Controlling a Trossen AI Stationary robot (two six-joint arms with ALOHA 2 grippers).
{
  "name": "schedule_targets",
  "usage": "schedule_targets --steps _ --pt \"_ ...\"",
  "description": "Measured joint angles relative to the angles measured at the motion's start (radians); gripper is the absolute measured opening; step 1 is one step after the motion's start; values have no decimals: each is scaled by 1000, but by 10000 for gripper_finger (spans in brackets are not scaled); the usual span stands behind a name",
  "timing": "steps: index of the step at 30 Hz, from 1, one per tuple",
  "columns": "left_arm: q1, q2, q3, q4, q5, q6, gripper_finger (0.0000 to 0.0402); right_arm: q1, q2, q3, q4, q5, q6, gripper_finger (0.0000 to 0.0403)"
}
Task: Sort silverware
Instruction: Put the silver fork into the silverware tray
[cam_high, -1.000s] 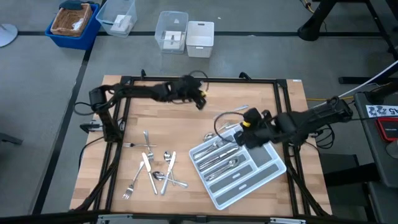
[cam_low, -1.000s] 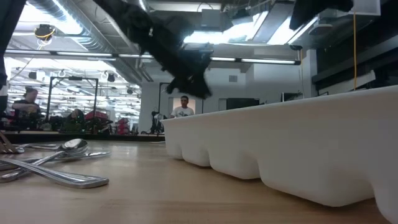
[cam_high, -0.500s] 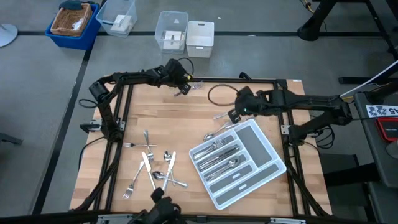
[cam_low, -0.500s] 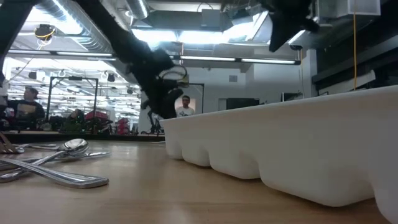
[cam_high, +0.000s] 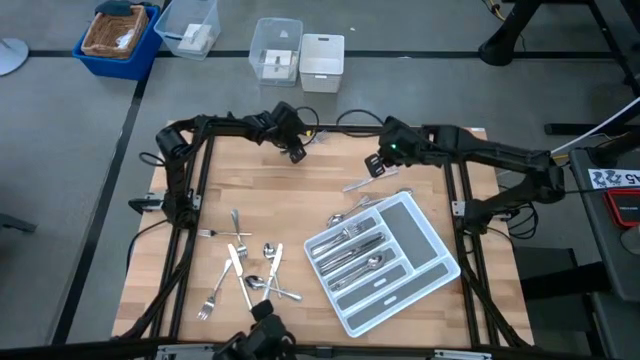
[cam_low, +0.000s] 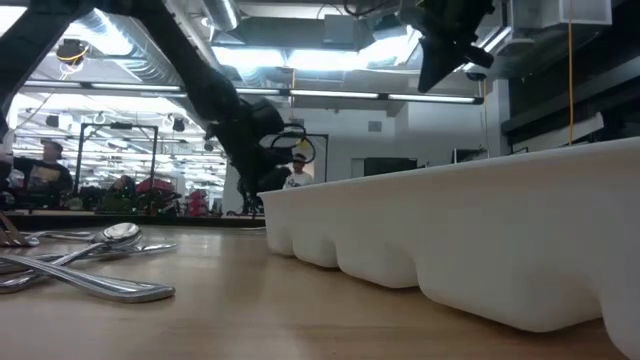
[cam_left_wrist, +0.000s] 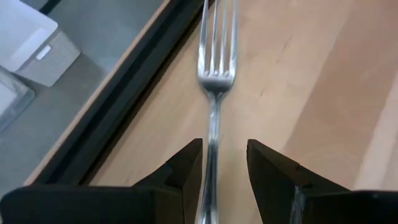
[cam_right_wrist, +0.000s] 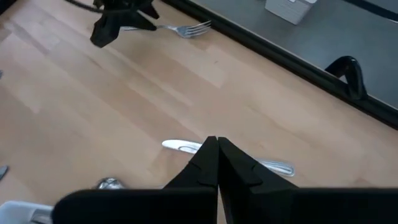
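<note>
A silver fork (cam_left_wrist: 215, 81) lies near the table's far edge, tines toward the black rail. My left gripper (cam_high: 297, 150) slants down at it, open, one finger on each side of the fork's handle (cam_left_wrist: 213, 146). My right gripper (cam_high: 373, 166) hangs shut above the far middle of the table with nothing in it; a knife (cam_right_wrist: 277, 167) lies on the wood below it. Loose silverware (cam_high: 250, 270) lies in a pile at the near left. The light grey tray (cam_high: 432, 262) at the near right holds several pieces (cam_high: 355, 250). My left gripper has the fork's handle (cam_left_wrist: 212, 155) running along between its open fingers, closer to one finger (cam_left_wrist: 186, 165). I cannot tell whether that finger touches the handle. The fork points away from the gripper toward the far rail.
A black frame rail (cam_high: 420, 128) runs around the table. Clear and white boxes (cam_high: 277, 50) and a blue bin (cam_high: 118, 38) stand on the floor beyond the far edge. A spoon (cam_high: 343, 216) lies by the tray's far corner. People (cam_low: 293, 172) show far off in the room.
My left gripper has gone toward the table's far left and down, ending astride the fork's handle, still open. My right gripper has swung from over the tray's far corner toward the table's far edge and stayed shut.
</note>
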Motion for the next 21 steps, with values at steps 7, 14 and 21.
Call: schedule_targets --steps 7,14,21 --pt "1 56 0 27 -20 45 115 -6 0 0 -2 2 0 5" --pt "9 81 6 57 2 52 113 -4 0 0 -2 9 0 5" --pt "9 83 6 53 1 32 36 -4 0 0 -3 10 0 5"
